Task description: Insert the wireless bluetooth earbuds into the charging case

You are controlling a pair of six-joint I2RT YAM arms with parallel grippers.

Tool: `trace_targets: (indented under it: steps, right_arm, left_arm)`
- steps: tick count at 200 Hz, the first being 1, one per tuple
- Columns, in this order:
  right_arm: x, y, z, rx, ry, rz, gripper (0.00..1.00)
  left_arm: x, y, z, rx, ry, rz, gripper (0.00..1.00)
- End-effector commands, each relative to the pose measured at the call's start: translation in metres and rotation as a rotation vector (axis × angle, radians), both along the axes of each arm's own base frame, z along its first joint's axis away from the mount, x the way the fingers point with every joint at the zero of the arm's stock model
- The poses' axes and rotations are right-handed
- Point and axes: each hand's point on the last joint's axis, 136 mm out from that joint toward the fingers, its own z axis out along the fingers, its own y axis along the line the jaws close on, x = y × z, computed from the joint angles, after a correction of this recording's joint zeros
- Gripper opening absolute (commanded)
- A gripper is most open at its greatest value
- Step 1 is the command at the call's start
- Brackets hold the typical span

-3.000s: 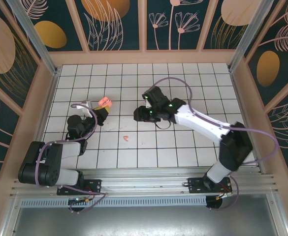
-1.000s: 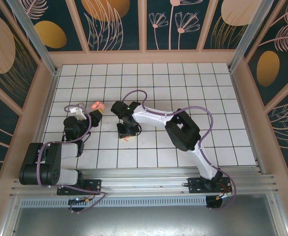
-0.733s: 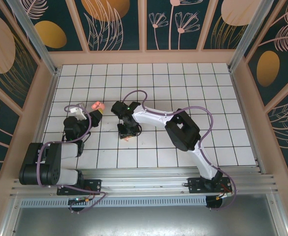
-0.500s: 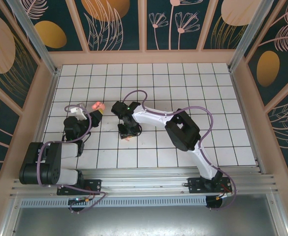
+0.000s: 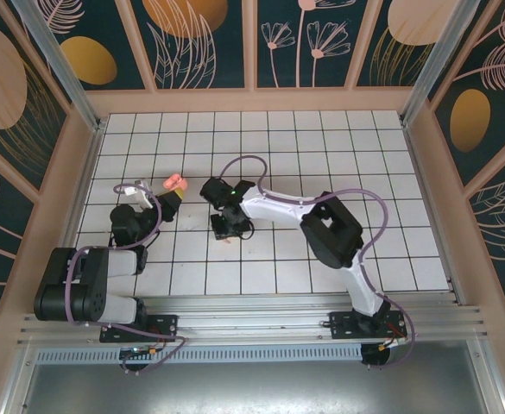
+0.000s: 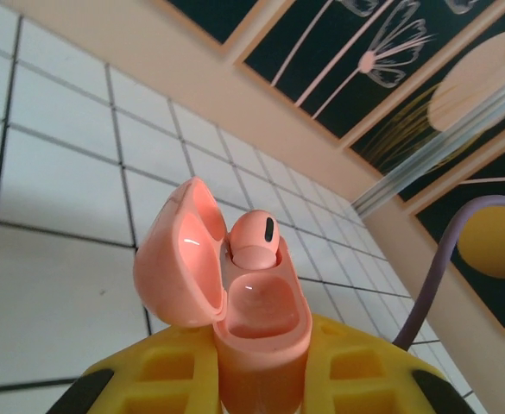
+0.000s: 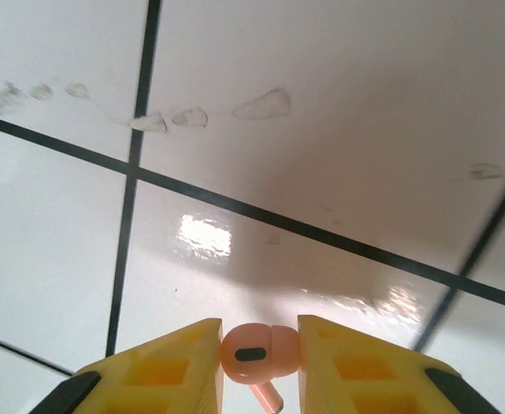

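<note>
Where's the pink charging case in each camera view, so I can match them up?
Top external: pink charging case left of centre, in the left gripper.
Left wrist: case at bottom centre, lid open, one earbud seated.
Right wrist: a second pink earbud pinched in the right gripper.
Shared landmark: white tiles with black lines.

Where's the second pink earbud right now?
The pink earbud is pinched between the right hand's yellow fingers, over the white tiles; from the top camera that hand sits just right of the open pink case held by the left hand.
</note>
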Motion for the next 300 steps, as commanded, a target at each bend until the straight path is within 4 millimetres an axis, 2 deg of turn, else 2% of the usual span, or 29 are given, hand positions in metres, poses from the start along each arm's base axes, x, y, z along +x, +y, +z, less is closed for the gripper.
trace_targets:
  steps: [1, 34, 68, 84, 99, 117, 142, 203, 256, 300]
  right_arm:
    - [0.037, 0.001, 0.081, 0.191, -0.223, -0.115, 0.25]
    - [0.056, -0.022, 0.162, 0.372, -0.483, -0.185, 0.25]
    - [0.057, -0.044, 0.253, 0.612, -0.77, -0.178, 0.25]
    - [0.05, -0.049, 0.282, 0.721, -0.871, -0.151, 0.26]
    - [0.044, -0.048, 0.295, 0.785, -0.922, -0.109, 0.26]
    - [0.035, -0.037, 0.303, 0.828, -0.943, -0.024, 0.25]
    - [0.02, -0.018, 0.309, 0.827, -0.994, 0.079, 0.25]
    - [0.025, 0.002, 0.288, 0.785, -0.967, 0.119, 0.25]
    - [0.027, 0.002, 0.275, 0.765, -0.956, 0.112, 0.24]
    - [0.023, -0.004, 0.276, 0.774, -0.96, 0.107, 0.24]
  left_arm:
    - [-0.012, -0.018, 0.032, -0.014, -0.16, -0.087, 0.12]
    - [-0.02, -0.051, 0.051, 0.021, -0.266, -0.195, 0.12]
    - [-0.035, -0.082, 0.072, 0.091, -0.415, -0.314, 0.1]
    - [-0.047, -0.1, 0.078, 0.157, -0.496, -0.391, 0.1]
    - [-0.053, -0.115, 0.081, 0.212, -0.54, -0.436, 0.1]
    - [-0.055, -0.126, 0.083, 0.254, -0.57, -0.46, 0.11]
    - [-0.054, -0.129, 0.086, 0.272, -0.581, -0.457, 0.11]
    - [-0.059, -0.135, 0.096, 0.246, -0.601, -0.49, 0.11]
    - [-0.058, -0.132, 0.109, 0.213, -0.616, -0.453, 0.11]
    - [-0.055, -0.129, 0.112, 0.199, -0.61, -0.427, 0.11]
